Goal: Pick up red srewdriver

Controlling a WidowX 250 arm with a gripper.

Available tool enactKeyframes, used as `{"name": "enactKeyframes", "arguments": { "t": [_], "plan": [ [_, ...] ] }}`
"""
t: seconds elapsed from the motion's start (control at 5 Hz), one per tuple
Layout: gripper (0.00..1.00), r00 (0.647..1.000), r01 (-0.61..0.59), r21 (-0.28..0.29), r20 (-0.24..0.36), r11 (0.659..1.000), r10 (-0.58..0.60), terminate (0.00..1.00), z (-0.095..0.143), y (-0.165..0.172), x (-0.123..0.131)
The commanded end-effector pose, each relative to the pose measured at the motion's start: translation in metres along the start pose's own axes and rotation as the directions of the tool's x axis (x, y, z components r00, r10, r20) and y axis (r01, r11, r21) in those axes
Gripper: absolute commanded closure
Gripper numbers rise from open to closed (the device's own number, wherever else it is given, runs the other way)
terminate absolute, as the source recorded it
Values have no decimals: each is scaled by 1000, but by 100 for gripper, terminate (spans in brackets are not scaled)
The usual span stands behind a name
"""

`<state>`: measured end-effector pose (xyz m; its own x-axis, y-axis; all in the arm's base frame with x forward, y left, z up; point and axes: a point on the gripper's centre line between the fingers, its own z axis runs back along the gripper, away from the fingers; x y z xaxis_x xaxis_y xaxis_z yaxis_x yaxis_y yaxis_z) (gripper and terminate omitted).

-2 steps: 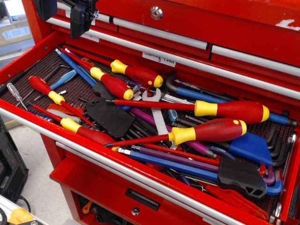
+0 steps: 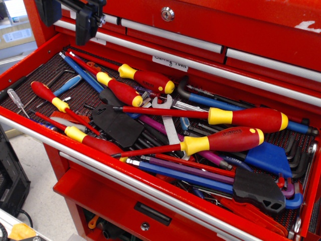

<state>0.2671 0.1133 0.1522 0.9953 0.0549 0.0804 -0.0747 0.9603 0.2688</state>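
The red screwdriver (image 2: pixel 51 97) lies at the left of the open drawer. It is slim, with a short red handle, a yellow collar and a thin red shaft pointing towards the lower right. My gripper (image 2: pixel 66 20) hangs at the top left, above the drawer's back left corner and well above and behind the screwdriver. Its two black fingers (image 2: pixel 84 25) stand apart with nothing between them.
The red drawer (image 2: pixel 30 125) is full of tools: several bigger red screwdrivers with yellow collars (image 2: pixel 235 118), a tiny clear-handled screwdriver (image 2: pixel 16 100) at the far left, a black holder (image 2: pixel 118 125), a wrench (image 2: pixel 168 123), blue and purple hex keys (image 2: pixel 185 173). Closed drawers (image 2: pixel 210 45) stand behind.
My gripper has come down slightly. The tools in the drawer have not moved.
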Motion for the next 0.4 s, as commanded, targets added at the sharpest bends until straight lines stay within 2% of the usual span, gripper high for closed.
{"name": "enactKeyframes", "arguments": {
  "t": [0.0, 0.2],
  "plan": [
    [0, 958, -286, 81, 24, 955, 285, 0, -11, 1, 26],
    [0, 896, -440, 59, -45, 896, 442, 0, -27, 14, 32]
  ]
}}
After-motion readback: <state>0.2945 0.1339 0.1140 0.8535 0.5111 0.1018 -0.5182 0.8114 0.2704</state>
